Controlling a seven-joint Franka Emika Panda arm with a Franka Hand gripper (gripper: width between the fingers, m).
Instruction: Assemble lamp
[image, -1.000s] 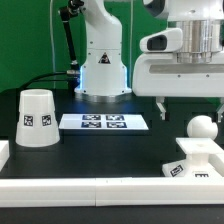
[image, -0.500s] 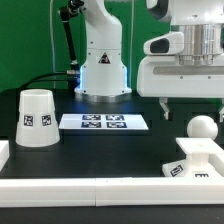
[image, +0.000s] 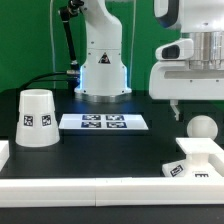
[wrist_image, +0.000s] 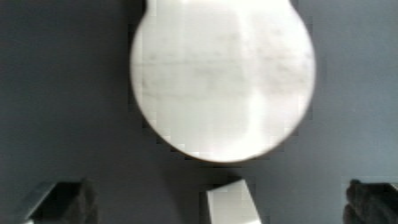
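The white truncated-cone shade (image: 36, 117) stands on the black table at the exterior view's left, with a tag on its side. The round-headed bulb (image: 203, 128) lies on its side behind the low square base (image: 182, 168) at the exterior view's right. My gripper (image: 203, 108) hangs just above the bulb, open and empty; only one finger (image: 175, 108) shows in the exterior view. In the wrist view the bulb's head (wrist_image: 222, 80) is a big white oval ahead of my gripper (wrist_image: 214, 205), and the dark fingertips (wrist_image: 54, 200) stand far apart at the frame's corners.
The marker board (image: 104, 122) lies flat in the middle of the table. The arm's white pedestal (image: 102, 65) stands behind it. A white rail (image: 90, 186) runs along the table's front edge, with a white block at the far left (image: 4, 152).
My gripper has moved toward the exterior view's right, over the bulb. The shade, bulb and base have not moved.
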